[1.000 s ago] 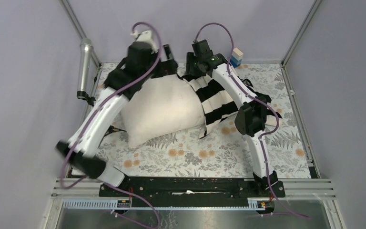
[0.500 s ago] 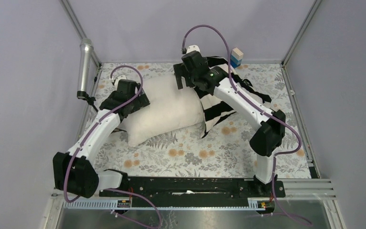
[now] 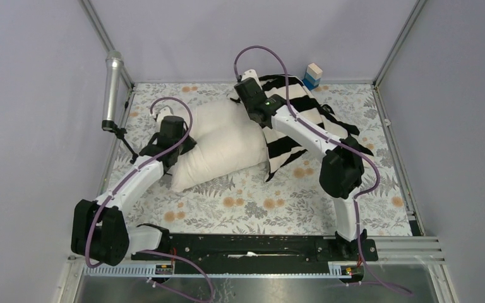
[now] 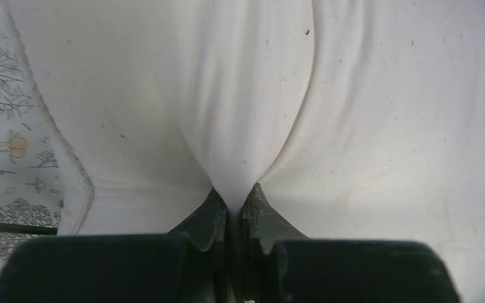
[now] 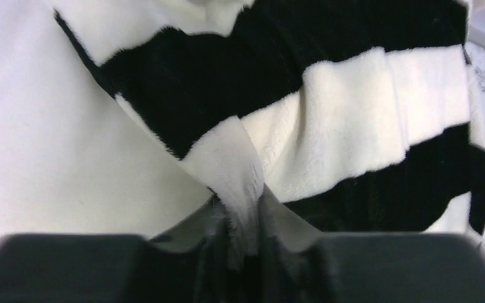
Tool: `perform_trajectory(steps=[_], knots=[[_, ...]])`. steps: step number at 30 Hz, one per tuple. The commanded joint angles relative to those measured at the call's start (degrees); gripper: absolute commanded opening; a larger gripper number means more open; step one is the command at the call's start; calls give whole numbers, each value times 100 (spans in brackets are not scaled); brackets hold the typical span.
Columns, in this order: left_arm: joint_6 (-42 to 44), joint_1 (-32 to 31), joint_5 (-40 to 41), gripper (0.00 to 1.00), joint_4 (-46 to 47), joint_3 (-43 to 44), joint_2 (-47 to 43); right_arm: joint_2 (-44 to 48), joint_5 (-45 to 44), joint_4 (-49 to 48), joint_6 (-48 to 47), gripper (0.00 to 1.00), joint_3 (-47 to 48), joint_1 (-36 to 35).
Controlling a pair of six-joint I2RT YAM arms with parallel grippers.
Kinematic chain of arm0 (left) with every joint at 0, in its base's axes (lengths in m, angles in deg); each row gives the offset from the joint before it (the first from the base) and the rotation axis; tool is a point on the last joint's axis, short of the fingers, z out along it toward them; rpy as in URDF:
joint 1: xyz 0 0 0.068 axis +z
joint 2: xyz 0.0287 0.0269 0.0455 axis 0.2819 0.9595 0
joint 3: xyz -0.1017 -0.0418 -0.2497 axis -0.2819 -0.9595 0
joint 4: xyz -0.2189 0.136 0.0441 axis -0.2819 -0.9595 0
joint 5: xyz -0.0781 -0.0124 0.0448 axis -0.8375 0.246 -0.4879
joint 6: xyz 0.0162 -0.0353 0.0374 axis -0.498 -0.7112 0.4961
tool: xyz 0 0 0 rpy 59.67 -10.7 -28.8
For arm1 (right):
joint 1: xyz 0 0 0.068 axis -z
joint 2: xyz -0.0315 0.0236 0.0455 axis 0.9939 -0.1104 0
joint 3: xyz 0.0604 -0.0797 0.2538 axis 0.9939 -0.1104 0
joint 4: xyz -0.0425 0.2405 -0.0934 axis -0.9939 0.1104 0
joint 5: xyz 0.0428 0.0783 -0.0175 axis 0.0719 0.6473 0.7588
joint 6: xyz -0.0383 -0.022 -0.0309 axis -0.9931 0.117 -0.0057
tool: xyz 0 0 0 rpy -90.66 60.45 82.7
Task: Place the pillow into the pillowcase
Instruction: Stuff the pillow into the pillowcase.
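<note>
Under pillowcase [image 3: 284,146], pillow [image 3: 221,142] end out of sight

The left tool [image 4: 235,194] has dropped from high over the pillow [image 3: 224,142] to its left end and closed on a fold of it. The right tool [image 5: 243,211] now pinches the pillowcase [image 3: 293,95] edge, and the striped cloth has spread farther back.

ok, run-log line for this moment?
left pincer: shut on pillow fold | right pincer: shut on pillowcase edge | state: pillow mostly uncovered
</note>
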Motion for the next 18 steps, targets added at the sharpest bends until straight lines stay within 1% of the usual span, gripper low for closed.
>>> perform_trajectory(steps=[1,2,3,4,5,6,7,8,9,11,14,15,16,17,18], knots=[[-218,-660,-418,0,-62,-298,148,-17,-359,148,35,6,926,-118],[-318,-890,-373,0,63,-286,138,-107,-234,476,235,0,1343,-223],[-438,-1115,-354,0,177,-234,147,-188,59,852,555,0,1740,-389],[-557,-1303,-366,0,268,-142,186,-233,537,1107,893,0,2096,-568],[-681,-1450,-401,0,366,-9,245,-223,852,1169,1231,0,2246,-862],[-772,-1573,-448,0,450,137,324,-215,934,1093,1409,0,2278,-1199],[-843,-1667,-460,0,511,273,394,-242,771,1076,1559,0,2289,-1549],[-904,-1724,-395,0,519,393,420,-274,666,1122,1723,0,2283,-1739],[-984,-1734,-324,0,489,448,425,-278,722,1210,1942,0,2208,-1755],[-1121,-1614,-237,0,428,423,348,-118,1018,1082,2156,0,1706,-1507],[-1460,-1333,-405,0,574,96,138,397,1345,247,2114,0,432,-1103],[-1605,-1283,-476,0,687,-46,57,517,1437,66,2081,5,164,-991],[-1707,-1276,-497,0,776,-150,27,616,1497,9,2070,18,-2,-913],[-1788,-1275,-507,0,820,-224,29,725,1501,-27,1999,35,-106,-880],[-1850,-1273,-527,0,863,-285,58,856,1474,-70,1920,54,-176,-873]])
